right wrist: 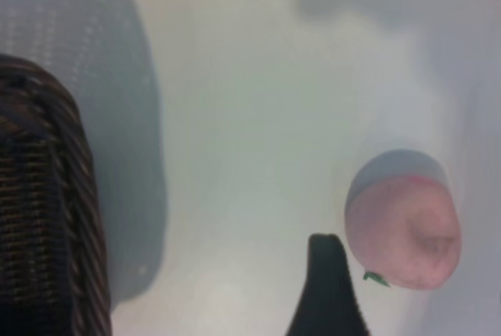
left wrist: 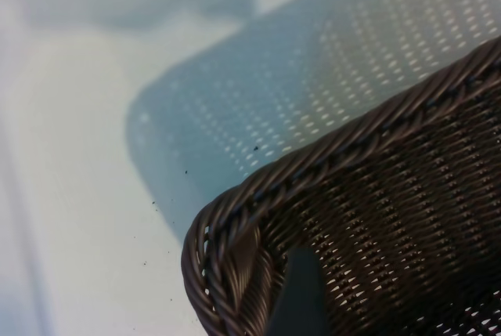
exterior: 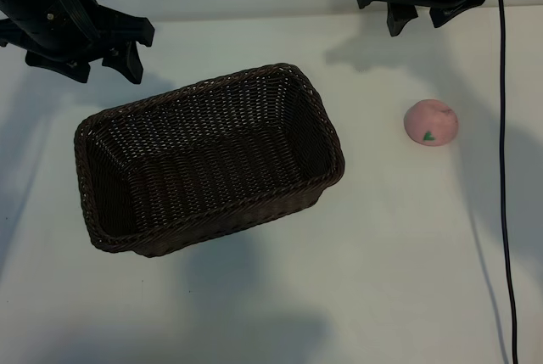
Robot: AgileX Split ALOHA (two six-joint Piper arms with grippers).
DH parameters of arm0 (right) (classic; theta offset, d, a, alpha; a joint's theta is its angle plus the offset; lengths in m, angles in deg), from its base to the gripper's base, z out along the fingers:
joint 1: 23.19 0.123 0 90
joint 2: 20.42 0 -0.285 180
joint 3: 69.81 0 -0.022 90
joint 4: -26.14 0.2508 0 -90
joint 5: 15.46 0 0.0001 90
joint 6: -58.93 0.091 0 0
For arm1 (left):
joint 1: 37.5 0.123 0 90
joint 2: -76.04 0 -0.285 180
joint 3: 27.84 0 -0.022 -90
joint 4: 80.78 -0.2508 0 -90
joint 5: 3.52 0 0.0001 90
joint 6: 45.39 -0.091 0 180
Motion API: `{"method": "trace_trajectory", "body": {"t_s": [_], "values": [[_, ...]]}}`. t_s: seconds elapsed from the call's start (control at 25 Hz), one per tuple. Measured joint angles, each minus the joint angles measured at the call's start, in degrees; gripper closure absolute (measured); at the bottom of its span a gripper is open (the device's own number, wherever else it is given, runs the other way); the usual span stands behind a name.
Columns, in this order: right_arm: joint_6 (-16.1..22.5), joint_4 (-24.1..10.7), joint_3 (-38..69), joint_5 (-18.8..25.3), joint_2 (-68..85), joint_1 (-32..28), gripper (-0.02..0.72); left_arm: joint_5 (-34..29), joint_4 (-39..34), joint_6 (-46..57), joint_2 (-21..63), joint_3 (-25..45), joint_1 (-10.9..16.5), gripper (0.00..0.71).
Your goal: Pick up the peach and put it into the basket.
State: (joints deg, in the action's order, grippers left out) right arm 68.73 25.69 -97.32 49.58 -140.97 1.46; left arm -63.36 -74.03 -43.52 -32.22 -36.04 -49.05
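At about 2 o'clock from the table centre, in the exterior view, the peach (exterior: 431, 122) sits alone on the white table (exterior: 382, 279), well apart from the basket (exterior: 119, 122) and clear of the black cable (exterior: 504, 169) running down at 3 o'clock. The basket lies near the middle, mouth up, nothing in it; its long axis runs roughly from 8 o'clock to 2 o'clock, so one short end faces the peach. Judgement: that gives a short carry over the braided rim.

The peach is near-round, no real long axis. Its green leaf mark faces toward 6 o'clock, crease on the upper face.

The right gripper (exterior: 422, 21) hangs at 12 o'clock from the peach, above and apart from it, fingers spread wide, holding nothing. One fingertip (right wrist: 327, 293) shows just beside the fruit in the right wrist view. Judgement: staged for a descent, grasp not yet begun.

The left gripper (exterior: 108, 62) is parked at 10 o'clock, over the basket's far corner, fingers wide apart, empty.
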Motion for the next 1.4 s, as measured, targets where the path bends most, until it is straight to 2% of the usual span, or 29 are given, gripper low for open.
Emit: {"method": "trace_trajectory", "body": {"t_s": [0.32,0.56,0.68,0.84,1.04,1.2,1.4], "values": [[0.00,-0.24,0.00,0.00,0.00,0.00,0.196,-0.16,0.02,-0.57,0.00,0.00,0.00,0.123],[0.00,-0.29,0.00,0.00,0.00,0.00,0.196,-4.33,-0.68,0.79,1.05,0.23,0.00,0.137],[0.00,-0.29,0.00,0.00,0.00,0.00,0.196,-3.60,-1.08,2.83,4.40,4.14,0.00,0.162],[0.00,-0.35,0.00,0.00,0.00,0.00,0.196,-0.02,-4.54,8.61,10.74,13.45,0.00,0.183],[0.00,-0.35,0.00,0.24,0.00,0.00,0.196,7.77,-10.16,20.80,17.71,25.15,0.00,0.187],[0.00,-0.35,0.00,0.47,0.00,0.00,0.196,13.85,-10.59,24.66,17.48,28.19,0.00,0.187],[0.00,-0.35,0.00,1.01,0.00,0.00,0.196,16.73,-8.98,26.47,12.09,28.59,0.00,0.170]]}}
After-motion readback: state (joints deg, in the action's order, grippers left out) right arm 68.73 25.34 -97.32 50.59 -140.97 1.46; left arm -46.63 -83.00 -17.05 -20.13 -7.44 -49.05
